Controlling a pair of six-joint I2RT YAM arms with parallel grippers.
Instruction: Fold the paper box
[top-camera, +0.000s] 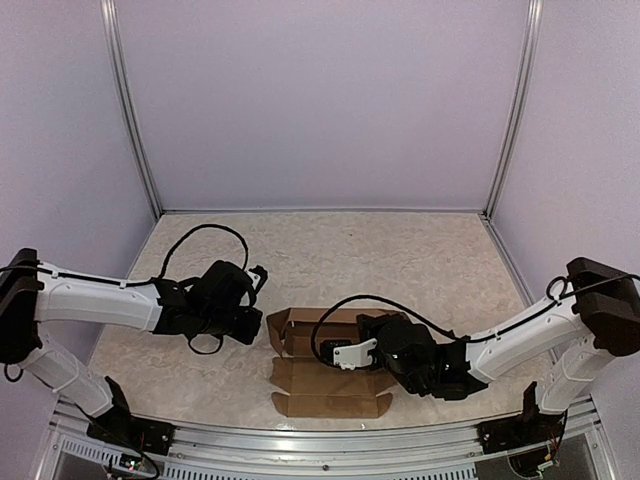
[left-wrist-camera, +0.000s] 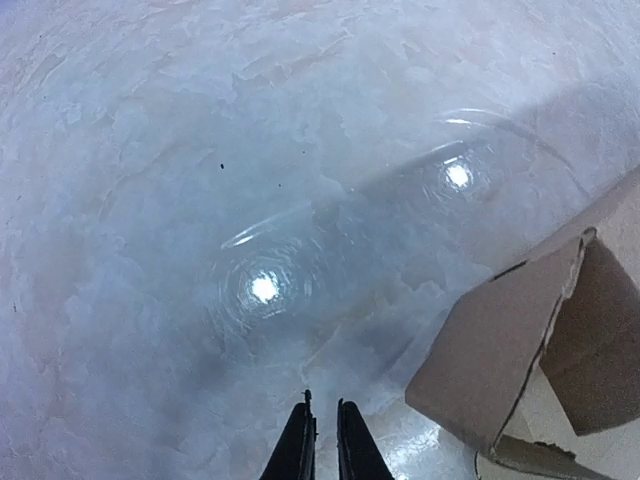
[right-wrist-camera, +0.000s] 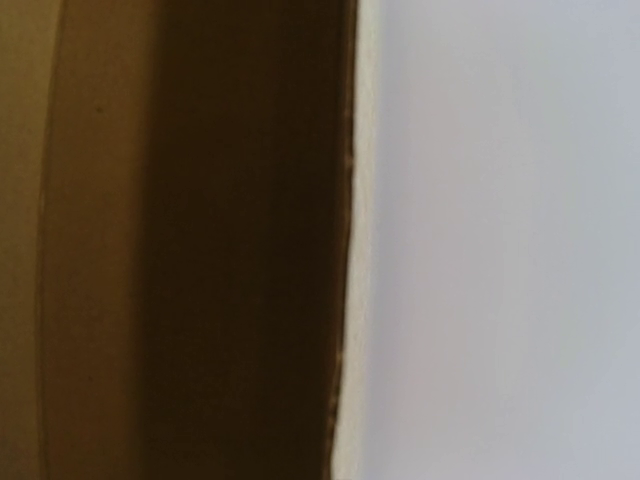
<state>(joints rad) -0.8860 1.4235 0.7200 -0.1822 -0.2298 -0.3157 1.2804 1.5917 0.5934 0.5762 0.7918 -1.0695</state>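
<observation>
The paper box (top-camera: 325, 385) is plain brown cardboard, partly folded, lying at the table's near middle, with a raised open section at the back and a flat flap in front. My left gripper (top-camera: 259, 274) hovers just left of the box, not touching it. In the left wrist view its fingers (left-wrist-camera: 322, 412) are shut and empty over bare table, with a box flap (left-wrist-camera: 500, 350) at lower right. My right gripper (top-camera: 345, 353) sits on the box's right part. The right wrist view shows close cardboard on the left and a pale, blank surface on the right; its fingers are hidden.
The tabletop (top-camera: 400, 260) is pale and marbled, closed in by lilac walls with metal posts (top-camera: 505, 110) at the back corners. A metal rail (top-camera: 330, 440) runs along the near edge by the arm bases.
</observation>
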